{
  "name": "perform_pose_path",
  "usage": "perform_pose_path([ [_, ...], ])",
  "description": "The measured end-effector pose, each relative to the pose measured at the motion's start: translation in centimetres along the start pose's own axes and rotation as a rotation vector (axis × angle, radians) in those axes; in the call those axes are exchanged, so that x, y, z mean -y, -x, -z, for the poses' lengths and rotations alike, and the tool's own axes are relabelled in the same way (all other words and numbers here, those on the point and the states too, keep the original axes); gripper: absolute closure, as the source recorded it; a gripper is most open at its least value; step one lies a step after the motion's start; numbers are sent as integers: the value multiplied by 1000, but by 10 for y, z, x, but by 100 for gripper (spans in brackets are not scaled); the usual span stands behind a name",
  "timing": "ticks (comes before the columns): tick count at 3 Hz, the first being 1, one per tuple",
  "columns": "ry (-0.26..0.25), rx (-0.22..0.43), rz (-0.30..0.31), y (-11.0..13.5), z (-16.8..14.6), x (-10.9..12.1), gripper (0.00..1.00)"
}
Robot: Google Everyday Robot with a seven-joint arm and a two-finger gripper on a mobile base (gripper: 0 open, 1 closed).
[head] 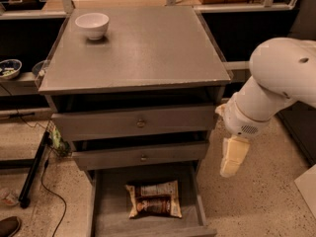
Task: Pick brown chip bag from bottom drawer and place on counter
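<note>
The brown chip bag (154, 199) lies flat on the floor of the open bottom drawer (111, 218), near its middle. The counter (148, 48) is the grey cabinet top above. My gripper (232, 158) hangs from the white arm at the right of the cabinet, level with the middle drawer, up and to the right of the bag and clear of the drawer. It holds nothing.
A white bowl (92, 24) stands at the counter's back left. Two upper drawers with round knobs (141, 124) sit slightly open. A black stand leg and cable (34, 168) lie on the floor at left. Shelves with a bowl (9, 68) are behind left.
</note>
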State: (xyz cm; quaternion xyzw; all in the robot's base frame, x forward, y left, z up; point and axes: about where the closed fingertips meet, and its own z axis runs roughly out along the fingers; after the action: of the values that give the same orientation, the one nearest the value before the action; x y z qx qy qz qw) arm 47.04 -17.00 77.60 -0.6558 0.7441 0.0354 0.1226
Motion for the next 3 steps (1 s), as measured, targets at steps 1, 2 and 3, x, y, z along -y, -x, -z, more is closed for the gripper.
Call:
perform_pose_path([
  [1,13,11,-2,4,-15,6,0],
  [2,55,39,-8,14,-53,21,0],
  [3,51,25,-9,14,-55,17,0],
])
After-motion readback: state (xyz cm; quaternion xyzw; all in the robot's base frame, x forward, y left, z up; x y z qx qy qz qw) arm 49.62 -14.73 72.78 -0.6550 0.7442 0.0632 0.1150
